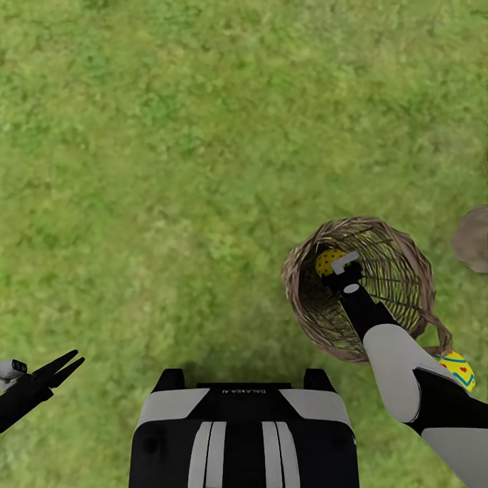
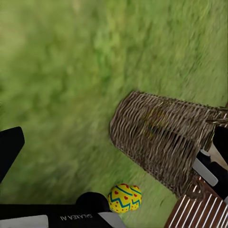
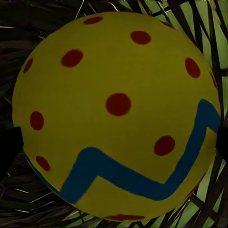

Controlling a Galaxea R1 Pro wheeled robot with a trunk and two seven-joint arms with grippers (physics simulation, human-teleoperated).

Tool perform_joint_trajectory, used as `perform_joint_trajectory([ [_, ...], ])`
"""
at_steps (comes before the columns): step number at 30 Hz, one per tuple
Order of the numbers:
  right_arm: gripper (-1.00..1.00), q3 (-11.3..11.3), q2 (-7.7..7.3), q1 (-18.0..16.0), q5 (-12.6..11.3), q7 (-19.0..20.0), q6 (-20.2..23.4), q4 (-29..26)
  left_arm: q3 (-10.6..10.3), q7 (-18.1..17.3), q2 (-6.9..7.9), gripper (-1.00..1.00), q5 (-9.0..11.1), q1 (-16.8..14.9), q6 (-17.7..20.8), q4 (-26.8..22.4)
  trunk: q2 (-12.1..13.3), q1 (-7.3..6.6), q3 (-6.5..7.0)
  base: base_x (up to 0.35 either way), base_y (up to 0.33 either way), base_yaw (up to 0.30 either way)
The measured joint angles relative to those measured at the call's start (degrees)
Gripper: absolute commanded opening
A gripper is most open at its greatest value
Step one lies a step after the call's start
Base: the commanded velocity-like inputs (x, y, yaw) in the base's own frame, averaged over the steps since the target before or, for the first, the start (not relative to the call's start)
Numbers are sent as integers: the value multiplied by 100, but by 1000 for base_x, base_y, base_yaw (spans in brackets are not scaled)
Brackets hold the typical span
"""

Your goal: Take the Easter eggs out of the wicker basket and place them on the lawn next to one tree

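Right gripper (image 1: 337, 266) reaches inside the brown wicker basket (image 1: 400, 271), fingers straddling the yellow red-dotted egg (image 1: 328, 261); closure indeterminate.

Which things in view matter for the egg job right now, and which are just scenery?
Job:
- dotted egg inside the wicker basket
- heart egg on the lawn beside the basket
- right gripper, reaching into the basket at the dotted egg
- left gripper, open and empty

Scenery:
- grey-brown shape at the head view's right edge, too cropped to identify
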Motion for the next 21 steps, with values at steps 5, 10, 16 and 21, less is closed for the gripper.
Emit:
perform_joint_trajectory([
  [5, -100, 13, 0, 0, 8, 0, 1, -4, 0, 0, 0, 100, 0, 0, 0, 0, 0, 0, 0, 0, 0, 0],
  [10, -100, 13, 0, 5, 11, 14, 0, -18, 0, 0, 0, 100, 0, 0, 0, 0, 0, 0, 0, 0, 0, 0],
  [16, -100, 11, -1, 4, 14, 13, -5, -15, 1, 0, -3, 100, 0, 0, 0, 0, 0, 0, 0, 0, 0, 0],
  [21, -100, 16, 0, 4, 13, 16, -3, -8, 0, 0, 0, 100, 0, -1, 0, 0, 119, -71, 53, 0, 0, 0],
])
